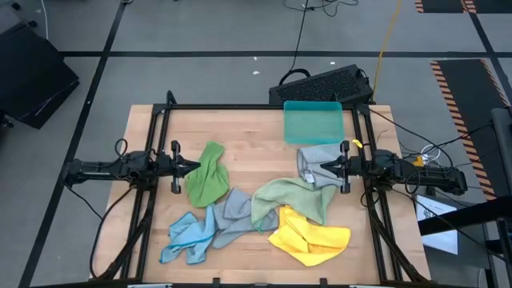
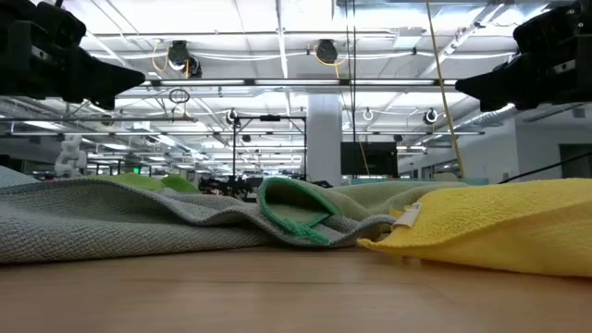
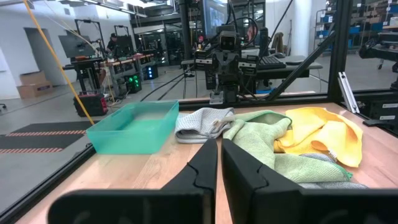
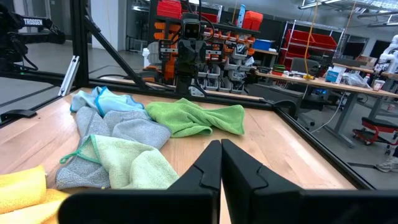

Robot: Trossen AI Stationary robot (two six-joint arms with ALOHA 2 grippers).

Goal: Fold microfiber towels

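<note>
- We've got a surface [image 1: 256, 132] of pale wood, smooth with a slight sheen.
- The towels are all soft, nubby matt cloth: bright green towel [image 1: 206, 176], yellow towel [image 1: 310, 237], light blue towel [image 1: 189, 236].
- The teal tray [image 1: 313, 122] looks like smooth, semi-glossy plastic to us.

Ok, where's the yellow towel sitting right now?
In the high view the yellow towel lies crumpled near the table's front edge on the right arm's side, just below the pale green towel and touching it.
</note>
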